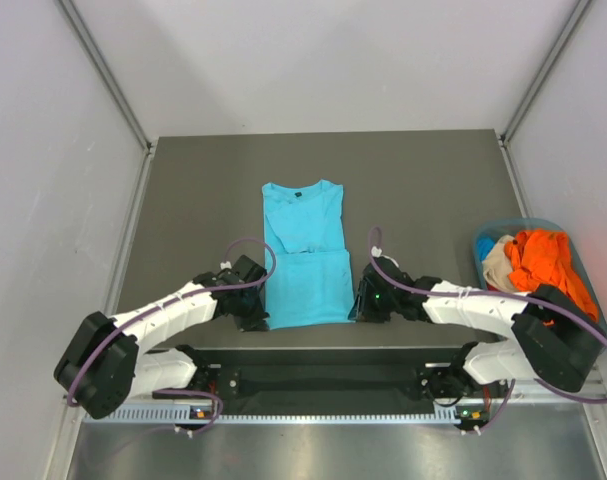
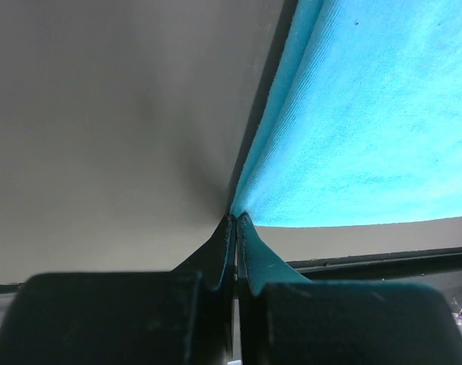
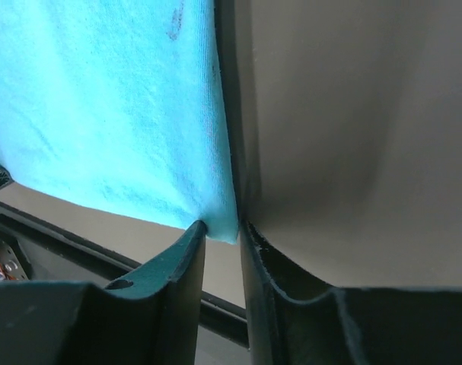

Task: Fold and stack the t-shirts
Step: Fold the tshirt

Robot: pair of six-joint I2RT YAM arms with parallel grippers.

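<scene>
A turquoise t-shirt (image 1: 305, 255) is found laid flat at the centre of the dark table (image 1: 203, 200), with its small collar pointing to 12 o'clock and its hem toward 6 o'clock, close to the table's near edge. Both sides are seen folded inward, so that a narrow rectangle is formed, and a crosswise crease is noted about halfway down. The left gripper (image 2: 234, 220) is placed at the 7 o'clock corner of the hem; in the left wrist view its fingers are pressed together with the corner of the cloth pinched between their tips, and the cloth is drawn up slightly from the table at that point. The right gripper (image 3: 223, 232) is placed at the 5 o'clock corner of the hem; in the right wrist view its fingers are seen low on the table with a narrow gap between them, and the tip of the cloth corner is lodged in that gap, touching the left-hand finger. A firm grip on that side is not shown. At 3 o'clock, on the table at its right edge, a blue-grey basket (image 1: 513, 223) is recorded, in which an orange t-shirt (image 1: 543, 262) is heaped beside a beige t-shirt (image 1: 498, 262), both crumpled.
</scene>
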